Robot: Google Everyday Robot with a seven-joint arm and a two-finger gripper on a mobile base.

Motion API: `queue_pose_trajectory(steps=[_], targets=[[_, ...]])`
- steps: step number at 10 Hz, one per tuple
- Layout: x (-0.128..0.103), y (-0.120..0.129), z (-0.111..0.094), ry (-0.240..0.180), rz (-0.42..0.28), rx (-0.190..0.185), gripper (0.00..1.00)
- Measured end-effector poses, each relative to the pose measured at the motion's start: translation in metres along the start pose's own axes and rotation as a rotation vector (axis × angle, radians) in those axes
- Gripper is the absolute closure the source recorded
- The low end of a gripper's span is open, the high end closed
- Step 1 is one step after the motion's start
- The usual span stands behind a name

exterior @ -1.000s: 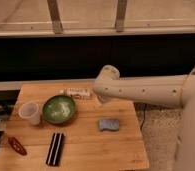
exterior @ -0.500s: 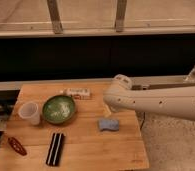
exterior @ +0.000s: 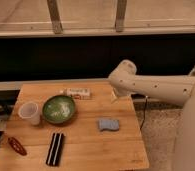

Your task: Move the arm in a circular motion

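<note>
Gripper (exterior: 115, 96) is the pale yellowish tip under the rounded joint, hanging over the back right edge of the light wooden table (exterior: 91, 150). Can't tell if it's open or closed. The thick cream-white tubular arm (exterior: 158, 87) reaches in from the right, above the tabletop.

Judgement: rigid and heavy, nothing to grasp — the arm itself is the load, swinging in free air.

Blue rectangular sponge (exterior: 108, 124) and round green bowl (exterior: 59, 109) sit on the table near the tip — keep the circle above them. Dark wall and window frames behind.

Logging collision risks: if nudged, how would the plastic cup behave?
The cup looks thin and translucent: probably light, easily tipped. Being round, it would likely roll once down. The gripper hangs near the table's far corner, away from it.
</note>
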Motion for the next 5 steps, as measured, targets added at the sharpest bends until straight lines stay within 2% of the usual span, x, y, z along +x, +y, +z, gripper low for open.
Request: queue_pose_trajectory(steps=[2, 3, 5], targets=[[-0.048, -0.009, 0.007, -0.021, -0.027, -0.017, 0.2], [-0.061, -0.012, 0.009, -0.028, -0.047, -0.029, 0.2], [-0.074, -0.009, 0.008, -0.042, -0.091, -0.055, 0.2]])
